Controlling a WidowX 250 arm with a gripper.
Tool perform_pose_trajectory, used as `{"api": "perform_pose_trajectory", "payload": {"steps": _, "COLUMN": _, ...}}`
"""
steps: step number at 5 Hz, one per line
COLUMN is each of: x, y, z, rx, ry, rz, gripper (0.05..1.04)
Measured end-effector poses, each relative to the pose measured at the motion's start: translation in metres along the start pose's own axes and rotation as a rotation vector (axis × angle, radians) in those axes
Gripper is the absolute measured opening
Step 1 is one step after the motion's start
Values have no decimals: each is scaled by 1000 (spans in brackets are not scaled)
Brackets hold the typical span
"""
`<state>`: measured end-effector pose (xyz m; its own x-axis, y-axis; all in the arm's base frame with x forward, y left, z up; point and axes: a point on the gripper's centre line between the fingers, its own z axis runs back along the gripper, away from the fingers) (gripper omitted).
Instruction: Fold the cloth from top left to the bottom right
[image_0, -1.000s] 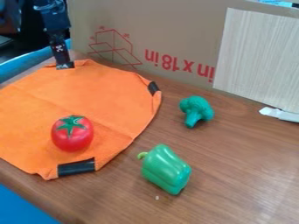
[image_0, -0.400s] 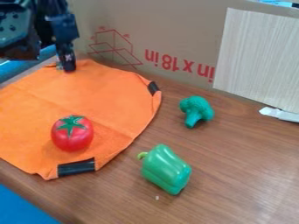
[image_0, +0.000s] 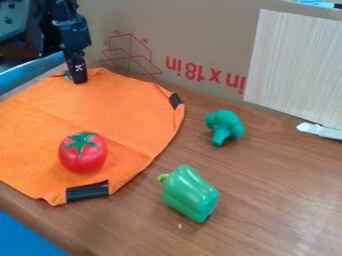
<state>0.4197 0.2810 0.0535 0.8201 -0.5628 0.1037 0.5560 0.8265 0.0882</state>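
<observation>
The black gripper (image_0: 75, 77) hangs at the upper left, its tip at the cloth's top edge beside the cardboard. Whether it touches or holds the fabric I cannot tell. An orange cloth (image_0: 110, 107) lies spread out over the left part of the table, with creases across it and black patches on its right and bottom edges. On its lower part rests a red toy tomato (image_0: 83, 152) with a green top.
A green toy broccoli (image_0: 225, 127) and a green toy pepper (image_0: 190, 193) lie on the wooden table (image_0: 267, 200), right of the cloth. Cardboard (image_0: 200, 30) stands along the back, with a pale wood-look panel (image_0: 294, 65) at the right. Blue surfaces border the left side.
The gripper has turned and shifted slightly right and down at the cloth's top edge. More of the arm has come in at the upper left. Cloth and toys look unmoved.
</observation>
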Motion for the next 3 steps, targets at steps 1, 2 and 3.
{"api": "perform_pose_trajectory", "payload": {"steps": 1, "x": 1, "y": -1, "z": 0, "rx": -4, "ry": 0, "rz": -4, "gripper": 681}}
{"api": "perform_pose_trajectory", "payload": {"steps": 2, "x": 1, "y": -2, "z": 0, "rx": -9, "ry": -3, "rz": -10, "gripper": 393}}
{"api": "perform_pose_trajectory", "payload": {"steps": 3, "x": 5, "y": -2, "z": 8, "rx": -18, "ry": -26, "rz": -23, "gripper": 182}}
